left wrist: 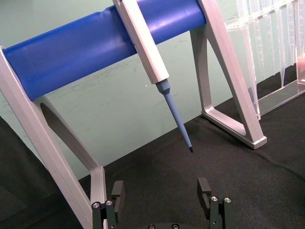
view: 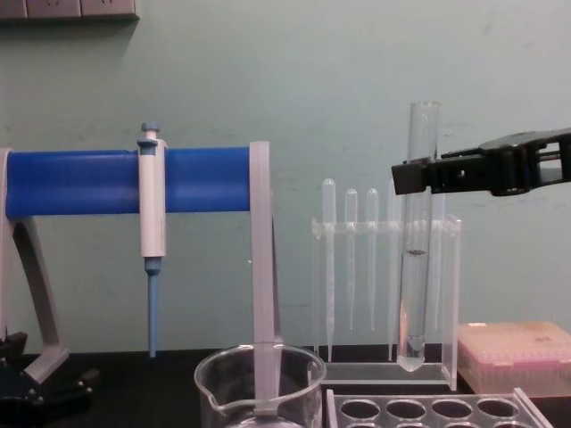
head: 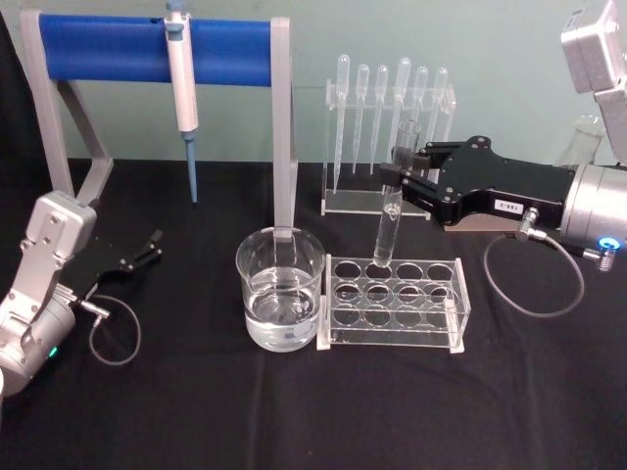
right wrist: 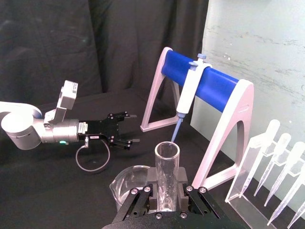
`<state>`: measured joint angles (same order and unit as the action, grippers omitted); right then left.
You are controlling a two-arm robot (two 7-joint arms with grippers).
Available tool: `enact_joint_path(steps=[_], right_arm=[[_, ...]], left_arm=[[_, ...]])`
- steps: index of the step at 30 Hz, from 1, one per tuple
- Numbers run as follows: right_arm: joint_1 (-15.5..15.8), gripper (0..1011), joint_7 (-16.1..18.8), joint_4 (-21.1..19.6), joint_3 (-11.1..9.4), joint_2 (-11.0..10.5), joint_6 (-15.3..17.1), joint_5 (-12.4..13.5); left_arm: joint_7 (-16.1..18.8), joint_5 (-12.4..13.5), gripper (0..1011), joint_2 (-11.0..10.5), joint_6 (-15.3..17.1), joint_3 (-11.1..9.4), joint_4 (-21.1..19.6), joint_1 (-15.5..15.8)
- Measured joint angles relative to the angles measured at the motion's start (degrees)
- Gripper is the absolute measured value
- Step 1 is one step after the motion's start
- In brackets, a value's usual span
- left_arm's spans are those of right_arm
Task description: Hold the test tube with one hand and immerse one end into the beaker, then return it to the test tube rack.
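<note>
My right gripper is shut on the test tube, a clear glass tube held nearly upright by its upper part. The tube's round bottom hangs just above the back row of the clear rack, clear of the holes. In the right wrist view the open rim of the tube stands between the fingers of the right gripper. The beaker, part full of clear liquid, stands on the black cloth just left of the rack. At the far left, low over the table, my left gripper rests open and holds nothing.
A blue-barred stand with a white pipettor hanging from it rises behind the beaker. A clear holder with several plastic pipettes stands behind the rack. A pink tip box sits at the right.
</note>
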<state>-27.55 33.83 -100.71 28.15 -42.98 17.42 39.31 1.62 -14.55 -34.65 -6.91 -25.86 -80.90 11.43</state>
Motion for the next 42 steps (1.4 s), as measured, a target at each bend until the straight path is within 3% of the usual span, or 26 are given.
enact_joint_path(steps=[30, 36, 42], right_arm=[[-0.1, 236, 0.0, 0.0, 0.1, 0.0, 0.0, 0.0], [-1.9, 236, 0.8, 0.5, 1.0, 0.6, -0.6, 0.5], [-4.9, 236, 2.2, 1.8, 2.5, 2.6, -0.6, 2.0]], left_arm=[[0.0, 0.0, 1000, 0.0, 0.0, 0.0, 0.0, 0.0], [0.0, 0.0, 1000, 0.0, 0.0, 0.0, 0.0, 0.0], [0.0, 0.0, 1000, 0.0, 0.0, 0.0, 0.0, 0.0]])
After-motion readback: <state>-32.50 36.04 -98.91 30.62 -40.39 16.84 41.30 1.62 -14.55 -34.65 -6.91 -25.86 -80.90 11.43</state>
